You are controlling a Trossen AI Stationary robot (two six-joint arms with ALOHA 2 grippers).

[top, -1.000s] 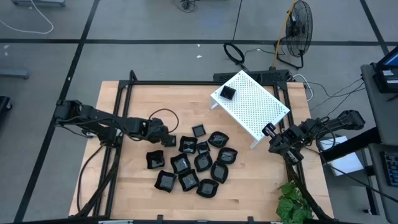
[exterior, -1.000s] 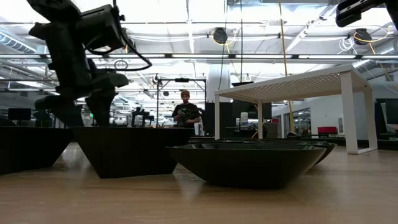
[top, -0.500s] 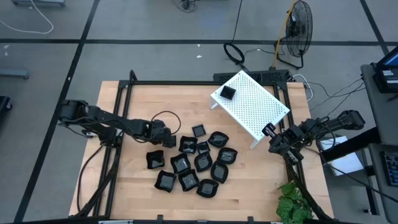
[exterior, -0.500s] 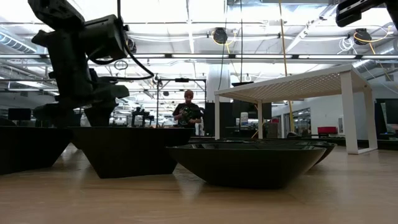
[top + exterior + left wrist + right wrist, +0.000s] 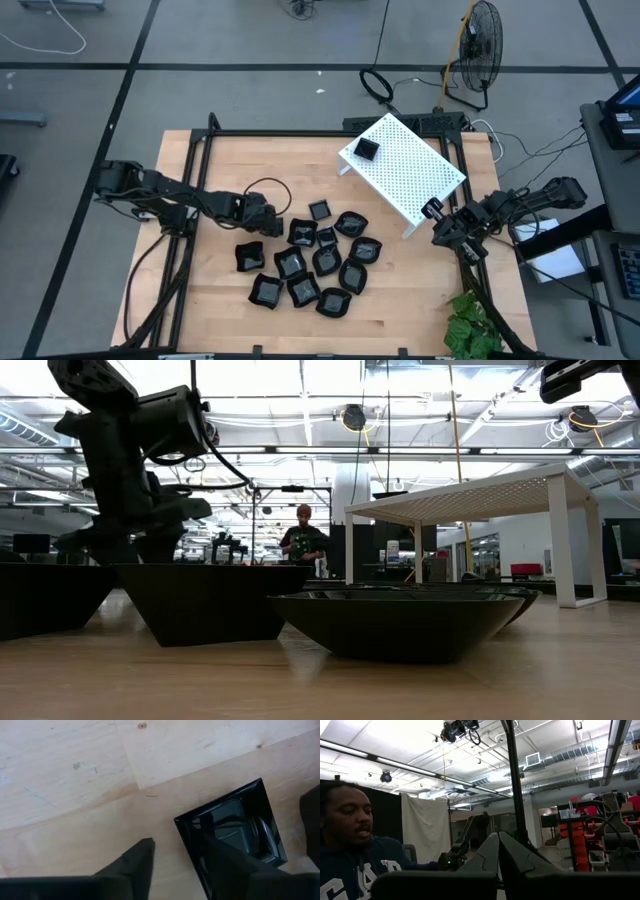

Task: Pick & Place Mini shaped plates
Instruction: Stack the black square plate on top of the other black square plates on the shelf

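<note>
Several glossy black mini shaped plates [image 5: 320, 262] lie clustered on the middle of the wooden table. One more [image 5: 367, 149] sits on top of the white perforated rack [image 5: 410, 172]. My left gripper [image 5: 268, 224] points steeply down over the cluster's leftmost square plate [image 5: 240, 825]. It [image 5: 180, 841] is open, with the plate's near rim between its fingers. My right gripper [image 5: 440, 216] waits shut at the table's right edge, tipped upward [image 5: 498, 851], holding nothing. My left gripper has one finger [image 5: 225, 865] over the inside of the square plate and the other [image 5: 137, 865] outside it above bare wood. That outer finger stands apart from the rim [image 5: 186, 845]. Whether the inner finger touches the plate, I cannot tell. The plate lies flat on the table.
The rack stands at the table's far right. A black cable loop [image 5: 262, 186] lies just beyond my left gripper. Bare wood stretches along the table's left and near sides. A green plant [image 5: 470, 330] is at the near right corner. People show in the room beyond.
My left gripper has sunk toward the leftmost square plate and shifted slightly toward the cluster, then kept still. The plates have not moved.
</note>
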